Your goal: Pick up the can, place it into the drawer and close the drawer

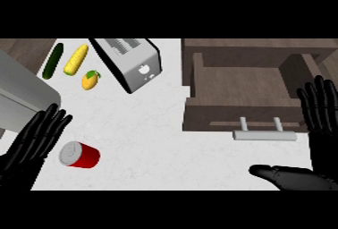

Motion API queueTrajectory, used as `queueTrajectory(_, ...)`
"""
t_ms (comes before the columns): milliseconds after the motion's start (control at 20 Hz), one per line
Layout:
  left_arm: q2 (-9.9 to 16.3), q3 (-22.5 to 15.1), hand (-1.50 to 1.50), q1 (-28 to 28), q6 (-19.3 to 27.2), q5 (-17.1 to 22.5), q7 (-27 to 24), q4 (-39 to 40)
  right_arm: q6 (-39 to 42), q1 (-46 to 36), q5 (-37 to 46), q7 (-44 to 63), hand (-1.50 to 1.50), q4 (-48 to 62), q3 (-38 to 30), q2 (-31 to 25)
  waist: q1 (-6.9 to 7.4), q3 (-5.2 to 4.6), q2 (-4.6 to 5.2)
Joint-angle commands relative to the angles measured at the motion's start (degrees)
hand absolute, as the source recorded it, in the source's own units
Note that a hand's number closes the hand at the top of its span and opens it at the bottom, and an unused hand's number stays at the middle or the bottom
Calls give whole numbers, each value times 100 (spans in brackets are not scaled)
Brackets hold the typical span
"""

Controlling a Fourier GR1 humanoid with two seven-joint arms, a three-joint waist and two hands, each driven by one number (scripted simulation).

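A red can (80, 155) with a silver lid lies on the white counter at the lower left. My left hand (33, 141) is just left of it, open with fingers straight, not touching it. The wooden drawer (241, 82) stands pulled open at the upper right, its inside bare, with a silver bar handle (264, 134) on its front. My right hand (315, 134) is open at the right edge, fingers pointing up beside the drawer's right side and thumb stretched left below the handle.
A silver toaster (132, 62) sits at the top middle. A cucumber (52, 61), a corn cob (76, 59) and a mango (90, 80) lie at the upper left. A grey box-like object (23, 96) borders the left side.
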Motion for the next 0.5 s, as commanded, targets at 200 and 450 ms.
queueTrajectory(200, 569, 848, -150, 1352, -788, 962, 396, -669, 71, 567, -78, 870, -150, -442, -26, -79, -25, 17, -5)
queueTrajectory(450, 191, 782, -150, 1250, -893, 824, 597, -437, 379, 843, -365, 162, -150, -32, -350, -68, -63, 20, 9)
